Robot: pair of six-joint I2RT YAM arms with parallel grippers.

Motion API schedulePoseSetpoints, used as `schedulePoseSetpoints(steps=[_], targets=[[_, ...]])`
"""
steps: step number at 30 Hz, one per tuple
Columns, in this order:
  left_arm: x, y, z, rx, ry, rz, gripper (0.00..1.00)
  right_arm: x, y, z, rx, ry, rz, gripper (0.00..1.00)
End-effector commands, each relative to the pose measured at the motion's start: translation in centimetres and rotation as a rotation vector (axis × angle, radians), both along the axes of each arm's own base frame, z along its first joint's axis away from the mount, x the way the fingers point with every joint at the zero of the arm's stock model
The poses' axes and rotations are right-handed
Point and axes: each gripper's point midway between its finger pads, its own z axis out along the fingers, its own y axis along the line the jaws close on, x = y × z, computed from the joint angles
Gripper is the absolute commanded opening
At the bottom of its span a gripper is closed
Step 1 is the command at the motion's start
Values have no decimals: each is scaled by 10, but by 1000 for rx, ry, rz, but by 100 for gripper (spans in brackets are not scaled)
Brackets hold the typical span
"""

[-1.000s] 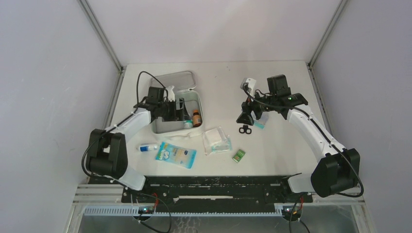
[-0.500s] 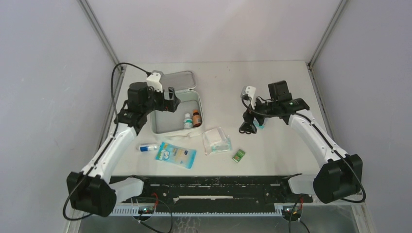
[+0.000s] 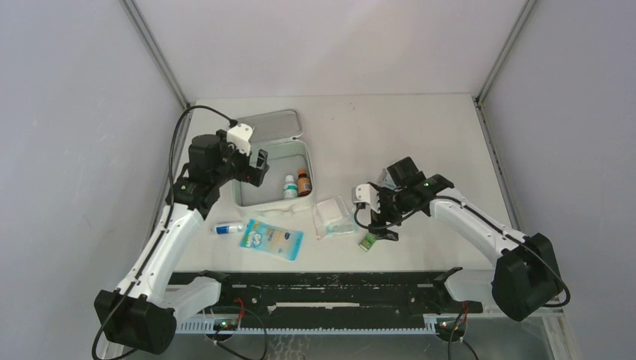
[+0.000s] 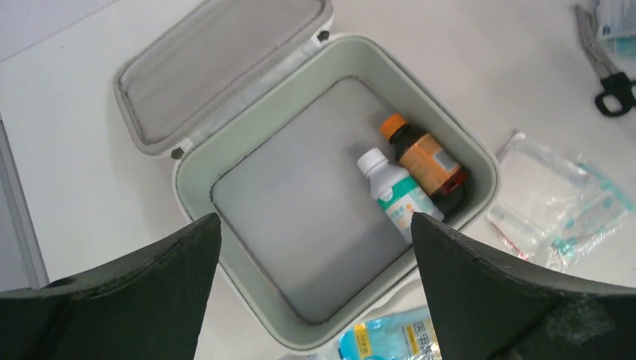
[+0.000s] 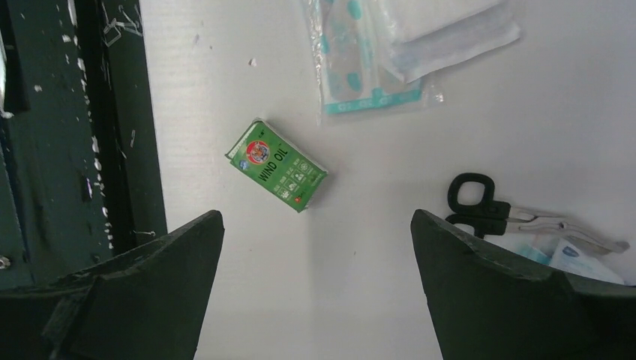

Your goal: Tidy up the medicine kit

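With right fingers (image 5: 127,292) spread empty above the flat green packet (image 5: 277,165): risk of skidding it. With left fingers (image 4: 135,300) spread above the open medicine kit (image 4: 300,217), tabletop's (image 3: 390,120) left: risk of clipping bottles (image 4: 424,161).

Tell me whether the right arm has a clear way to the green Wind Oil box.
Probably yes. The right gripper hangs open above the green box, which lies alone on the bare table; the scissors and the clear packet sit clear of it.
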Motion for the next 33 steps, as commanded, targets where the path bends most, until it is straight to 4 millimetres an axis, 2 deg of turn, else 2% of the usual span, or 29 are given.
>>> schedulePoseSetpoints(steps=[1,7,14,21,27,33], targets=[[-15,1,11,67,-36,-82,100,4,3,-17,-65,-50,104,95],[-19,15,10,118,-64,-33,100,-1,8,-45,-143,-11,187,95],[-21,18,13,143,-67,-32,100,-4,14,-69,-198,21,232,95],[-20,22,15,162,-80,-22,100,-18,9,-88,-260,53,270,87],[-18,22,16,164,-90,-22,100,-24,0,-94,-299,61,256,75],[-16,23,21,174,-114,-22,100,-31,-5,-89,-291,47,227,65]])
